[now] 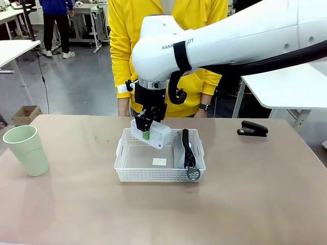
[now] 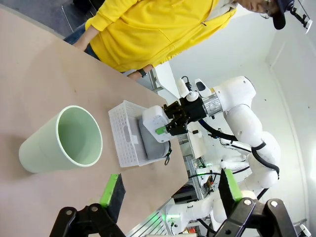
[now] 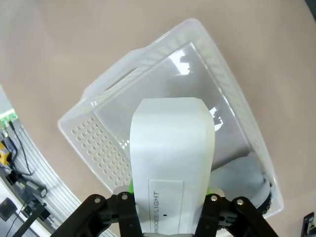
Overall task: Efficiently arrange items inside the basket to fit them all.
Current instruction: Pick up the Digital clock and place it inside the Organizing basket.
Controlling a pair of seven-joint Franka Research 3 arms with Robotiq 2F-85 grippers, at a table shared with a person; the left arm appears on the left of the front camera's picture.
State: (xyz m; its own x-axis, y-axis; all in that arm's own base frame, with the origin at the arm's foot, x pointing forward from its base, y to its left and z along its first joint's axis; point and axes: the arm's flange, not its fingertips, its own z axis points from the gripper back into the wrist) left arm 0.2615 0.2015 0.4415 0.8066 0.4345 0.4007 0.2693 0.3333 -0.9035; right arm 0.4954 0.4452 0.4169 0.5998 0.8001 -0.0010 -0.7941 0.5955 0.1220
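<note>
Front view: the right gripper (image 1: 146, 132) hangs over the basket (image 1: 158, 176) with its jaws clamped on the small white box (image 1: 159, 135). The box sits tilted between the green pads, above the far left part of the basket. Right wrist view: the box fills the gap between both fingers. The grey pouch (image 1: 179, 153) lies inside the basket at its right end. The pale green cup (image 1: 28, 150) stands upright, well left of the basket. The black stapler (image 1: 253, 128) lies to the right of the basket, well apart. On the left gripper (image 2: 170, 190) the jaws stand apart, with nothing between them.
</note>
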